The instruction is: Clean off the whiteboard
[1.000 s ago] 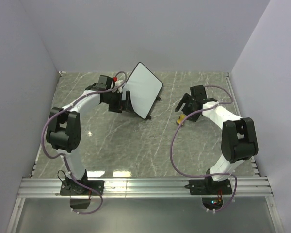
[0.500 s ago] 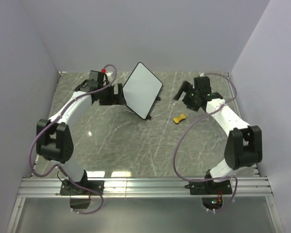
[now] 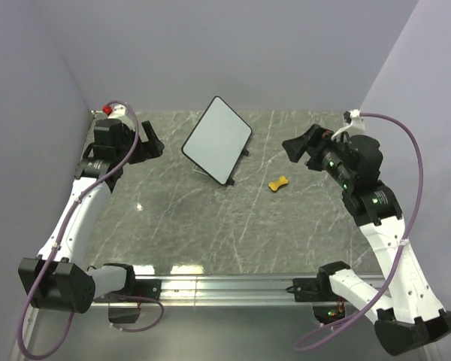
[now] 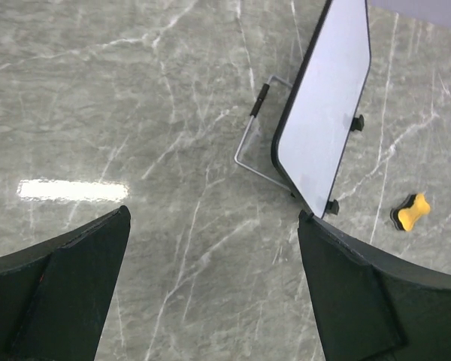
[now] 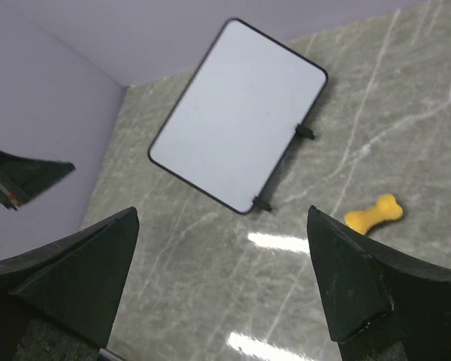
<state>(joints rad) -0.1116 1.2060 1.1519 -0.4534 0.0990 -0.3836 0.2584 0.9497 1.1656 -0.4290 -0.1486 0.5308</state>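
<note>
The whiteboard (image 3: 218, 139) stands tilted on its wire stand at the back middle of the table, and its white face shows no marks (image 5: 237, 113). In the left wrist view it appears at a slant. A yellow bone-shaped eraser (image 3: 279, 182) lies flat on the table to its right, touched by nothing (image 5: 373, 213) (image 4: 410, 213). My left gripper (image 3: 152, 143) hovers open well left of the board, nothing between its jaws (image 4: 213, 214). My right gripper (image 3: 295, 148) hangs open above the table right of the eraser, also empty (image 5: 222, 212).
Lilac walls close the table at the left, back and right. A metal rail (image 3: 225, 289) runs along the near edge by the arm bases. The board's wire stand (image 4: 248, 147) sticks out behind it.
The right gripper opened and let go of the eraser, then lifted away to the right. The left gripper drew back from the whiteboard to the far left.
</note>
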